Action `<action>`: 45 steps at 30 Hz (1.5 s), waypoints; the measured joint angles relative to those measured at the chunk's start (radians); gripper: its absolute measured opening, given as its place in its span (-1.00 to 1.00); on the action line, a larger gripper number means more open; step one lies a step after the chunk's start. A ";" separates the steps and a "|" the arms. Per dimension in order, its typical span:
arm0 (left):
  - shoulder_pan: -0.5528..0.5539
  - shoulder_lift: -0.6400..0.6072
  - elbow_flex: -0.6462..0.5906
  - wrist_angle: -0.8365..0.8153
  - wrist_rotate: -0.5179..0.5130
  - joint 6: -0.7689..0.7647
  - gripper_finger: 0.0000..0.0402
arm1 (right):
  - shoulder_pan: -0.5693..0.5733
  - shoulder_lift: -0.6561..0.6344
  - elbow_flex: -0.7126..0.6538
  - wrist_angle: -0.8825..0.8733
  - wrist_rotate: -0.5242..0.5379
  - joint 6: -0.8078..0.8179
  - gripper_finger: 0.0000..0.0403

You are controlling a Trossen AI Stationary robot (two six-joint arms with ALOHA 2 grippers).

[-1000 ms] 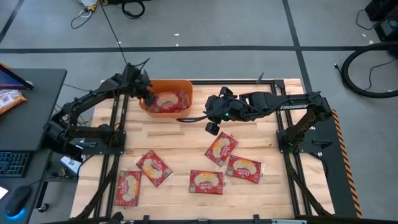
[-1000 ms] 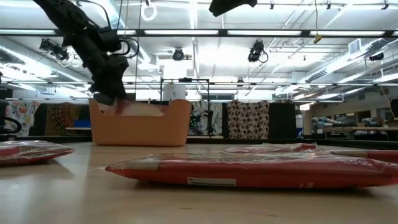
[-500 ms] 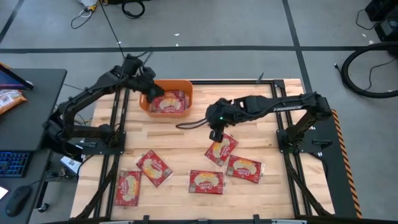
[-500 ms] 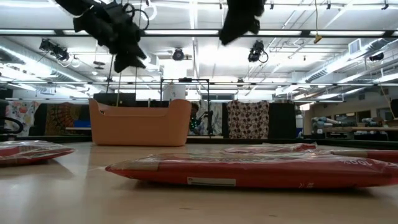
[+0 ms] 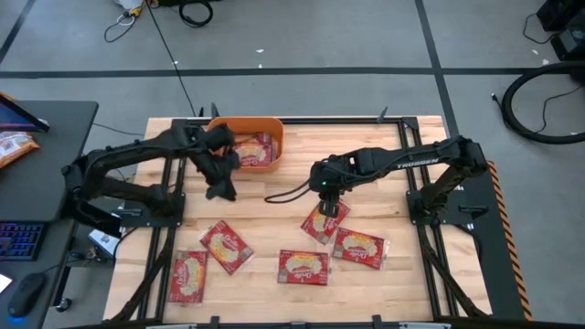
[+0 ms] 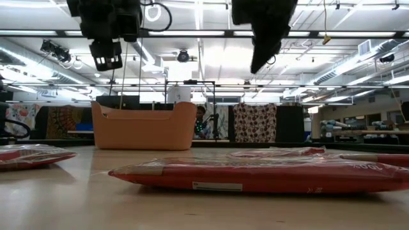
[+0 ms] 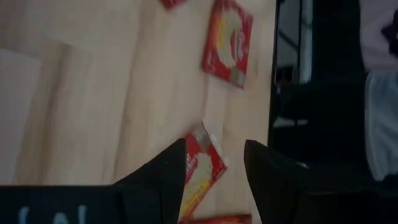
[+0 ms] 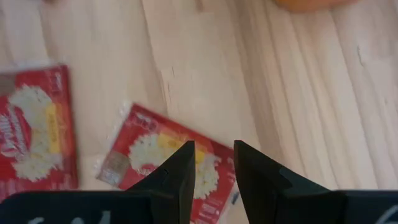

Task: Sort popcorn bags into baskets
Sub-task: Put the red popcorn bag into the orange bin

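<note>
Five popcorn bags (image 5: pixel 303 266) near table (image 5: pixel 366 155) edge

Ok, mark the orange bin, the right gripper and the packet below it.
orange bin (image 5: pixel 216 124), high view, its rim.
right gripper (image 5: pixel 329 209), high view, between its fingertips.
popcorn packet (image 5: pixel 320 224), high view, its red face.

Basket (image 5: pixel 245 128) at rear; five bags (image 5: pixel 303 266) in front.

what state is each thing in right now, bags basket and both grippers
orange basket: upright at the table's far edge, packets inside
popcorn bags in basket: lying flat
five popcorn bags on table: flat, ungrasped
left gripper: fingers open, empty, above bare wood
right gripper: fingers open, empty, over one bag
</note>
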 joint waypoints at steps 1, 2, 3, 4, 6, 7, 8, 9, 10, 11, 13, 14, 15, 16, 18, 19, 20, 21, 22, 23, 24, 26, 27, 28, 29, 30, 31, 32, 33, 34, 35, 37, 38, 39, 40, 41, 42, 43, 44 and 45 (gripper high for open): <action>-0.027 0.000 0.000 0.004 -0.016 -0.012 -0.17 | 0.000 0.000 -0.020 0.005 -0.011 0.000 -0.43; -0.053 0.000 0.000 0.012 -0.036 -0.024 -0.17 | -0.001 0.000 -0.043 0.018 -0.030 0.001 -0.43; -0.076 0.000 0.000 0.024 -0.060 -0.034 -0.17 | -0.005 0.000 -0.069 0.034 -0.056 0.008 -0.43; -0.099 0.000 0.000 0.035 -0.086 -0.050 -0.17 | -0.009 0.000 -0.092 0.043 -0.086 0.018 -0.43; -0.137 0.000 0.000 0.059 -0.138 -0.077 -0.17 | -0.019 0.000 -0.141 0.047 -0.151 0.042 -0.43; -0.153 0.000 0.000 0.068 -0.163 -0.091 -0.17 | -0.022 0.000 -0.163 0.048 -0.181 0.055 -0.43; -0.168 0.000 0.000 0.073 -0.185 -0.105 -0.17 | -0.025 0.000 -0.184 0.048 -0.205 0.061 -0.43; -0.180 0.000 0.000 0.076 -0.206 -0.120 -0.17 | -0.026 0.000 -0.203 0.048 -0.223 0.063 -0.43; -0.191 0.000 0.000 0.079 -0.225 -0.129 -0.17 | -0.026 -0.001 -0.220 0.047 -0.232 0.056 -0.43; -0.200 0.000 0.000 0.080 -0.241 -0.132 -0.17 | -0.019 -0.002 -0.235 0.046 -0.236 0.039 -0.43; -0.215 0.000 0.000 0.085 -0.271 -0.132 -0.17 | 0.002 -0.002 -0.262 0.048 -0.238 -0.034 -0.43; -0.221 0.000 0.000 0.091 -0.288 -0.131 -0.17 | 0.015 -0.002 -0.276 0.054 -0.238 -0.086 -0.43; -0.226 0.000 0.000 0.098 -0.305 -0.131 -0.17 | 0.029 -0.002 -0.290 0.066 -0.234 -0.141 -0.43; -0.228 0.000 0.000 0.106 -0.324 -0.132 -0.17 | 0.043 -0.003 -0.304 0.083 -0.227 -0.200 -0.43; -0.231 0.000 0.000 0.124 -0.345 -0.134 -0.17 | 0.065 -0.003 -0.334 0.139 -0.225 -0.314 -0.43; -0.231 0.000 0.000 0.135 -0.346 -0.137 -0.17 | 0.075 -0.003 -0.351 0.169 -0.226 -0.357 -0.43; -0.231 0.000 0.000 0.143 -0.347 -0.150 -0.17 | 0.083 -0.003 -0.365 0.192 -0.225 -0.390 -0.43; -0.231 0.000 -0.001 0.151 -0.348 -0.157 -0.17 | 0.089 -0.003 -0.380 0.211 -0.221 -0.418 -0.43; -0.231 0.000 -0.001 0.159 -0.348 -0.169 -0.17 | 0.094 -0.003 -0.394 0.228 -0.209 -0.438 -0.43; -0.231 0.000 -0.001 0.164 -0.347 -0.183 -0.17 | 0.099 -0.003 -0.407 0.241 -0.192 -0.451 -0.43; -0.231 0.000 -0.001 0.166 -0.348 -0.191 -0.17 | 0.101 -0.003 -0.418 0.248 -0.172 -0.458 -0.43; -0.231 0.000 -0.001 0.170 -0.348 -0.210 -0.17 | 0.104 -0.003 -0.434 0.252 -0.131 -0.460 -0.43; -0.231 0.000 -0.001 0.169 -0.347 -0.216 -0.17 | 0.105 -0.003 -0.440 0.254 -0.119 -0.463 -0.43; -0.231 0.000 -0.001 0.169 -0.348 -0.222 -0.17 | 0.105 -0.003 -0.448 0.259 -0.115 -0.469 -0.43; -0.231 0.000 -0.001 0.170 -0.348 -0.225 -0.17 | 0.105 -0.003 -0.455 0.264 -0.115 -0.478 -0.43; -0.231 0.000 -0.001 0.171 -0.348 -0.224 -0.17 | 0.105 -0.003 -0.462 0.271 -0.115 -0.487 -0.43; -0.231 0.000 -0.001 0.173 -0.348 -0.224 -0.17 | 0.105 -0.003 -0.470 0.280 -0.116 -0.494 -0.43; -0.231 0.000 -0.001 0.177 -0.348 -0.224 -0.17 | 0.105 -0.003 -0.481 0.291 -0.116 -0.498 -0.43; -0.231 0.000 -0.001 0.182 -0.347 -0.224 -0.17 | 0.105 -0.003 -0.495 0.303 -0.117 -0.500 -0.43; -0.231 0.000 -0.001 0.188 -0.347 -0.224 -0.17 | 0.105 -0.003 -0.509 0.317 -0.118 -0.499 -0.43; -0.231 0.000 -0.001 0.197 -0.347 -0.225 -0.17 | 0.105 -0.003 -0.521 0.332 -0.118 -0.498 -0.43; -0.231 0.000 -0.001 0.211 -0.347 -0.225 -0.17 | 0.105 -0.003 -0.545 0.366 -0.116 -0.498 -0.43; -0.231 0.000 -0.001 0.212 -0.347 -0.225 -0.17 | 0.105 -0.003 -0.559 0.388 -0.113 -0.498 -0.43; -0.231 0.000 -0.001 0.215 -0.347 -0.225 -0.17 | 0.105 -0.004 -0.572 0.408 -0.108 -0.498 -0.43; -0.231 0.000 -0.001 0.220 -0.347 -0.225 -0.17 | 0.105 -0.006 -0.583 0.429 -0.102 -0.498 -0.43; -0.231 0.000 -0.001 0.221 -0.347 -0.225 -0.17 | 0.105 -0.007 -0.592 0.449 -0.095 -0.498 -0.44; -0.231 0.000 -0.001 0.221 -0.347 -0.225 -0.17 | 0.105 -0.008 -0.600 0.469 -0.087 -0.498 -0.46; -0.231 0.000 -0.001 0.222 -0.347 -0.226 -0.17 | 0.105 -0.008 -0.607 0.487 -0.079 -0.498 -0.50; -0.231 0.000 -0.001 0.224 -0.347 -0.230 -0.17 | 0.105 -0.008 -0.613 0.505 -0.069 -0.498 -0.54; -0.231 0.000 -0.001 0.226 -0.347 -0.232 -0.17 | 0.105 -0.008 -0.617 0.517 -0.058 -0.497 -0.60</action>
